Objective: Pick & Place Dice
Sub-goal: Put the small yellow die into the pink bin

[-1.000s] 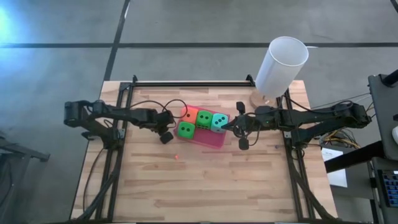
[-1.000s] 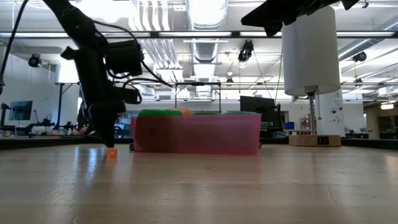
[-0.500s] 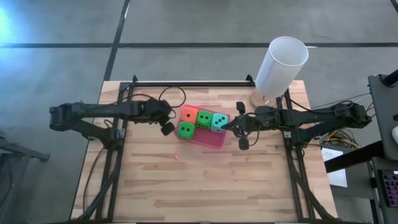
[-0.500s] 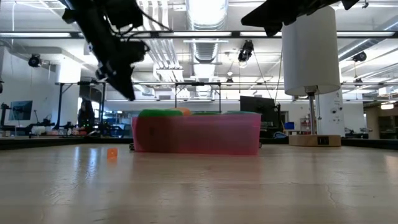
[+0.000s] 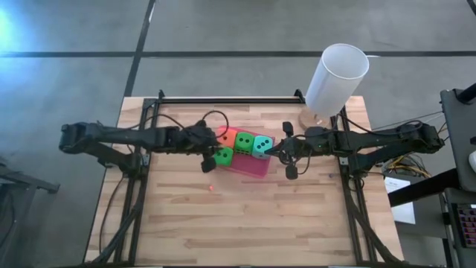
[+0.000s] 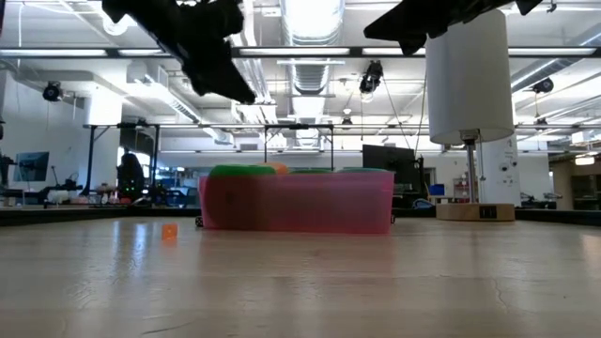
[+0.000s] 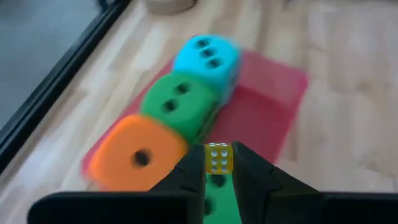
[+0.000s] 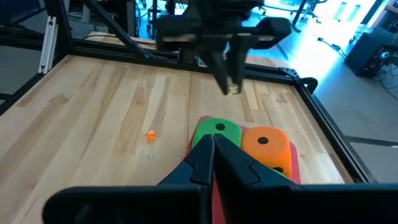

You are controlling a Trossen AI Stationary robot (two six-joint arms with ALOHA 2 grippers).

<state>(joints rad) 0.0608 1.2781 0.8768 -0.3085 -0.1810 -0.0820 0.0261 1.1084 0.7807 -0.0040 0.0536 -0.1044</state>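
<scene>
While the left gripper (image 7: 219,163) hung above the pink box (image 5: 253,165), its fingers pinched a tiny yellow die (image 7: 218,157) over the near green die (image 5: 222,155). The orange die (image 7: 135,153), a second green die (image 7: 178,106) and the teal die (image 7: 206,55) sat in a row in the box. A tiny orange die (image 8: 150,135) lay apart on the table (image 5: 245,223). The right gripper (image 5: 280,151), pressed together, waited well above the teal die, near the white cylinder (image 5: 336,79).
</scene>
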